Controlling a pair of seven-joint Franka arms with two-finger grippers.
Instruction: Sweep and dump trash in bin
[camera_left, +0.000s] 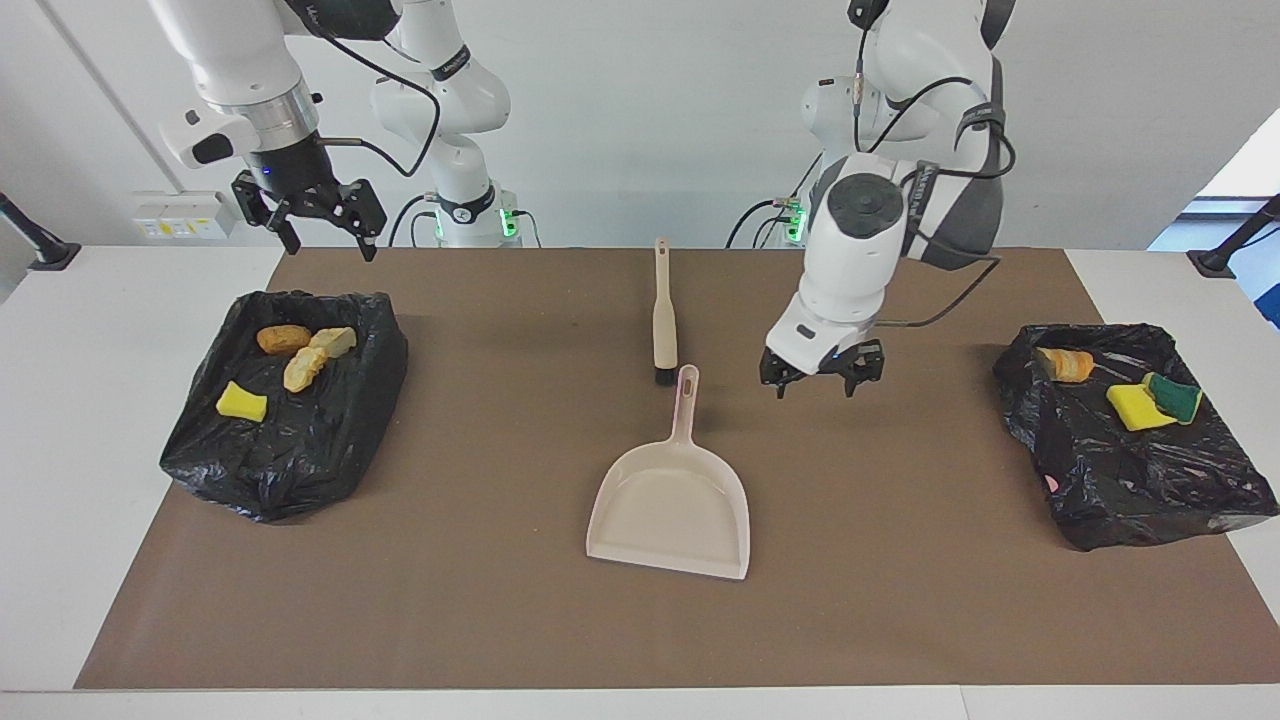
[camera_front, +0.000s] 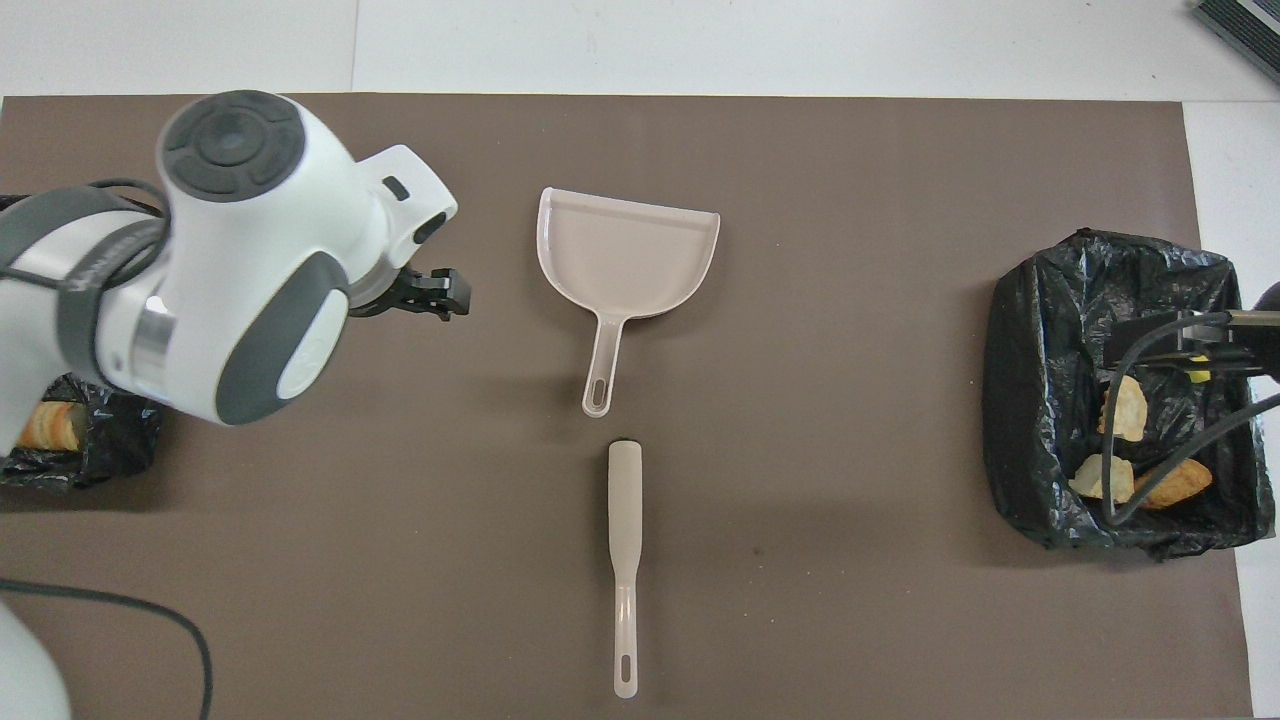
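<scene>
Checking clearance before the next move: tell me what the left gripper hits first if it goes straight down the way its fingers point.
The left gripper, open and empty, would likely meet only the bare brown mat. The dustpan lies beside that line, though depth is uncertain.
</scene>
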